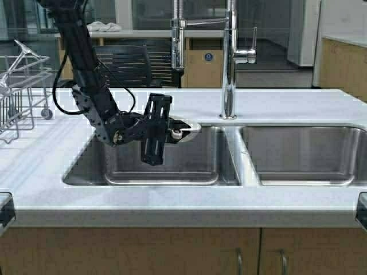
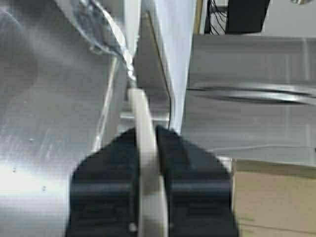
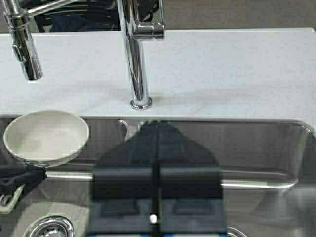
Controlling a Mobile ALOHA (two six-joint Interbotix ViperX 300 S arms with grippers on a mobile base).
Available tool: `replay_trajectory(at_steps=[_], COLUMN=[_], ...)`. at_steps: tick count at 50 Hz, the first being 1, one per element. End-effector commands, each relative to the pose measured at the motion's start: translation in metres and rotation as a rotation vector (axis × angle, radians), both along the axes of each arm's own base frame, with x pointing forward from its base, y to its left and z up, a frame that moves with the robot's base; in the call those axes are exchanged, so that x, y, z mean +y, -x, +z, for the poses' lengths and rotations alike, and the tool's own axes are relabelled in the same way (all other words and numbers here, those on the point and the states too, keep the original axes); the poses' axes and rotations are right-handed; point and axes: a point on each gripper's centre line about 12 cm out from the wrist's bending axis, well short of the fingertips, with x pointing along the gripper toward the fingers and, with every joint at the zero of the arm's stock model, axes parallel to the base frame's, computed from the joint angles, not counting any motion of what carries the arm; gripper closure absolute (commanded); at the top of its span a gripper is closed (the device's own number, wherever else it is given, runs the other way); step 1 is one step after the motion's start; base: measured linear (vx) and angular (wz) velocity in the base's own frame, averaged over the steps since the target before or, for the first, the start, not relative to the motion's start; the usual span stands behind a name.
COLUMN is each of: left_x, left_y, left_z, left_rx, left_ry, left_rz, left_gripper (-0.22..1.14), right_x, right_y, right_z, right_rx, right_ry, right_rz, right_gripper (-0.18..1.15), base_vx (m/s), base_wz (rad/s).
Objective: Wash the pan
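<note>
The white pan (image 1: pixel 188 128) hangs over the back of the left sink basin (image 1: pixel 189 169), close under the counter edge. In the right wrist view the pan (image 3: pixel 47 136) faces open side up, with the dark left gripper below it. My left gripper (image 1: pixel 175 133) is shut on the pan's pale handle (image 2: pixel 144 143), which stands edge-on between the black fingers (image 2: pixel 116 173). My right gripper (image 3: pixel 158 123) is shut and empty, pointing at the sink's back wall below the faucet; it does not show in the high view.
A tall chrome faucet (image 1: pixel 229 57) stands behind the divider between the basins, with a spring sprayer (image 1: pixel 178 40) to its left. The right basin (image 1: pixel 304 154) lies beside the left one. A wire dish rack (image 1: pixel 23 91) sits on the left counter. A drain (image 3: pixel 49 227) is in the basin floor.
</note>
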Motion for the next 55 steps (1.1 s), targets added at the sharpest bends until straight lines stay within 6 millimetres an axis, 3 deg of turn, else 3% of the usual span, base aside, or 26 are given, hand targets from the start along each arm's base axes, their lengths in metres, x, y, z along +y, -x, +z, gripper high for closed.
replay_trajectory(at_steps=[1, 21, 32, 45, 55], left_x=[-0.028, -0.061, -0.061, -0.046, -0.044], left_y=[0.012, 0.075, 0.098, 0.115, 0.118], left_z=[0.046, 0.051, 0.052, 0.054, 0.057], left_rx=[-0.093, -0.078, -0.08, -0.078, -0.092], left_ry=[0.048, 0.089, 0.121, 0.112, 0.126], left_rz=[-0.073, -0.178, -0.194, -0.156, -0.157], left_gripper=[0.89, 0.89, 0.89, 0.89, 0.89], right_x=[0.0, 0.002, 0.002, 0.003, 0.006], right_y=[-0.001, -0.005, -0.009, -0.016, -0.041], right_z=[0.003, -0.004, -0.007, -0.011, -0.011], right_rx=[-0.004, 0.048, 0.063, 0.082, 0.132], right_ry=[-0.006, -0.002, 0.001, 0.013, 0.048], right_rz=[0.0, 0.005, 0.005, 0.007, 0.014], right_gripper=[0.91, 0.91, 0.91, 0.91, 0.91], base_vx=[0.2, 0.15, 0.1, 0.08, 0.04], base_wz=[0.18, 0.16, 0.04, -0.05, -0.01])
